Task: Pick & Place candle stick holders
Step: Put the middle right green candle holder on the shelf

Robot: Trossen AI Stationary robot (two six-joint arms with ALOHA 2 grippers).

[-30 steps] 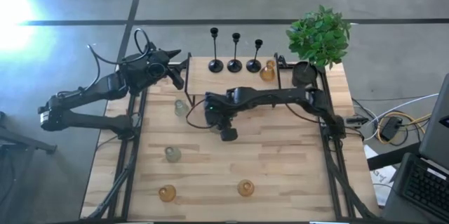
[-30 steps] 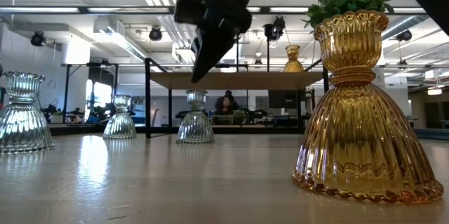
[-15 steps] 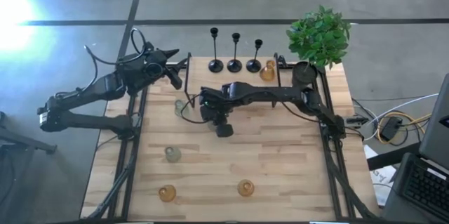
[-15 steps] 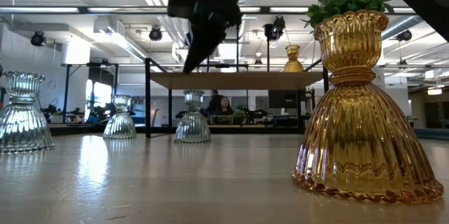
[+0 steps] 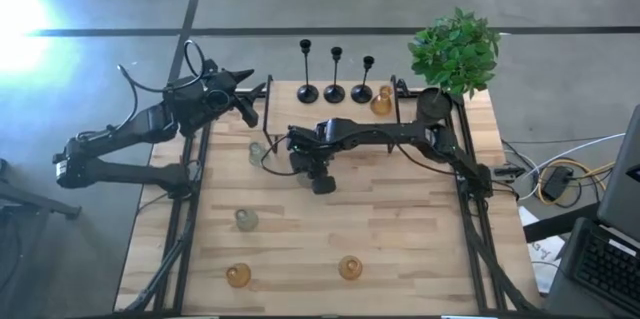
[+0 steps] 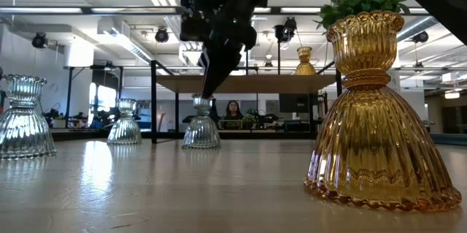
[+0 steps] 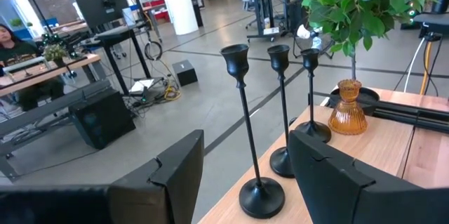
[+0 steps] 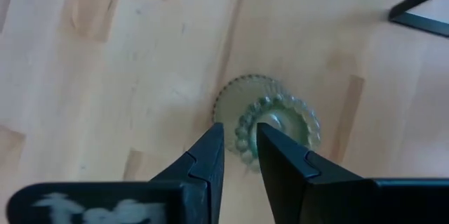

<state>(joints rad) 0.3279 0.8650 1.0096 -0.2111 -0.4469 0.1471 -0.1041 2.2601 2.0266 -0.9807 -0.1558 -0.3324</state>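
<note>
Right gripper points straight down over a pale green glass holder near the table's middle, its two fingers nearly together with only a narrow gap, poised above the holder's rim and not pinching it; the right arm stretches from its base at 3 o'clock across the wooden table. Left gripper hangs half open at the table's 10 o'clock corner, its arm folded back off the edge. Potted plant sits at 1 o'clock. Three black candlesticks line the 12 o'clock edge, an amber holder just beside them. Two amber holders stand toward 6 o'clock
</note>
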